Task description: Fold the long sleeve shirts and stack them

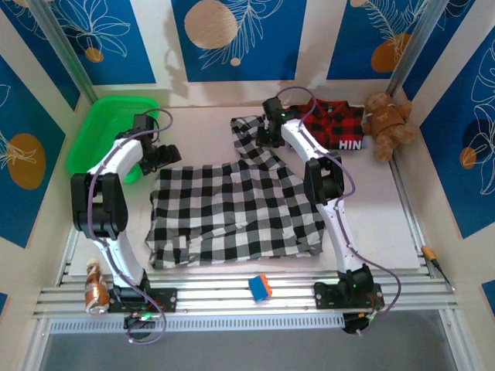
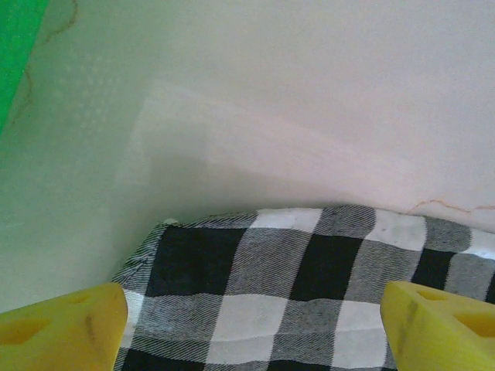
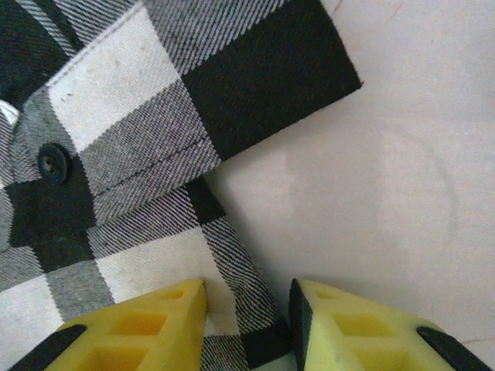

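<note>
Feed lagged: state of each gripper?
Left gripper: open, holding nothing, over the checked shirt.
Right gripper: nearly closed around the shirt's edge; grip cannot be told.

**Two shirts, lying apart**

Black-and-white checked shirt (image 1: pixel 232 212): spread flat mid-worktop (image 1: pixel 379 224), one sleeve (image 1: pixel 249 133) trailing to the far side. By my right wrist its cuff (image 3: pixel 232 85) lies flat. Red-and-black plaid shirt (image 1: pixel 334 124): folded, far right, its black band lettered "HIN".

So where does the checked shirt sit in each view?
Top external: checked shirt spread across the middle, one sleeve reaching toward the far side.
Left wrist: checked shirt corner, lower centre and right.
Right wrist: checked shirt cuff with button, upper left down to the bottom edge.
Shared landmark: white table bordering the cloth.
</note>
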Robot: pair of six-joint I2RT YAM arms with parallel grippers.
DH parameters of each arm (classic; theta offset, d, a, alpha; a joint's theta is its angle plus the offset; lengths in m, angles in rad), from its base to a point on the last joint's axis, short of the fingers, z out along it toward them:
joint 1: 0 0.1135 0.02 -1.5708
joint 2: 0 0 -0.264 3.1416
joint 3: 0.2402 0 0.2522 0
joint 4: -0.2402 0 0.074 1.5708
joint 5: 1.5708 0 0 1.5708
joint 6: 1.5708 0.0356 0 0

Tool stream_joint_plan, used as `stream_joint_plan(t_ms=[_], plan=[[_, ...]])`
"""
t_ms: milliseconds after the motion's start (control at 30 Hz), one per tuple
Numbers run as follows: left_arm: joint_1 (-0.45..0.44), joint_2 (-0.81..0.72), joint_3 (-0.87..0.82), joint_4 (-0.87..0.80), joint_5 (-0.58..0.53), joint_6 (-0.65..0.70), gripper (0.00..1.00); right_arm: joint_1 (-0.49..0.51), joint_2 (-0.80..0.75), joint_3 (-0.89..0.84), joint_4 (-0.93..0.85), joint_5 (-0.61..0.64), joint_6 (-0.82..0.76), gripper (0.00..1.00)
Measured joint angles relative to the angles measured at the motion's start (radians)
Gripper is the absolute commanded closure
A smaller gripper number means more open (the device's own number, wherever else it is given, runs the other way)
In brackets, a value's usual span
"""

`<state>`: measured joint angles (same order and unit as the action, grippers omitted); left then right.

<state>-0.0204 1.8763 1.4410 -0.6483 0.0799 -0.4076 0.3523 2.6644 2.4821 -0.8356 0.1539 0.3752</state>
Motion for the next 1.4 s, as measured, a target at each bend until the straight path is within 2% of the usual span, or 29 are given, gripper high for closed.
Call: stream_joint_plan(t_ms=[133, 300, 367, 533, 933, 1400], plan=[[0.003, 0.005, 0.0, -0.011, -0.008, 0.006, 0.14, 0.0, 0.018, 0.024, 0.002, 0.0, 0.0, 0.73], [0.011, 0.005, 0.0, -0.026, -0.023, 0.025, 0.17, -0.006, 0.018, 0.024, 0.005, 0.003, 0.028, 0.96], [0.016, 0.007, 0.0, -0.027, -0.033, 0.034, 0.19, -0.009, 0.018, 0.024, 0.007, 0.004, 0.042, 1.0], [0.018, 0.059, 0.046, -0.048, -0.05, 0.069, 0.24, -0.014, 0.01, 0.017, 0.032, 0.008, 0.049, 1.0], [0.019, 0.227, 0.2, -0.064, -0.063, 0.126, 0.37, -0.033, -0.114, -0.074, 0.07, 0.042, 0.026, 1.0], [0.019, 0.261, 0.215, -0.101, -0.046, 0.152, 0.36, -0.036, -0.116, -0.089, 0.073, 0.042, 0.011, 1.0]])
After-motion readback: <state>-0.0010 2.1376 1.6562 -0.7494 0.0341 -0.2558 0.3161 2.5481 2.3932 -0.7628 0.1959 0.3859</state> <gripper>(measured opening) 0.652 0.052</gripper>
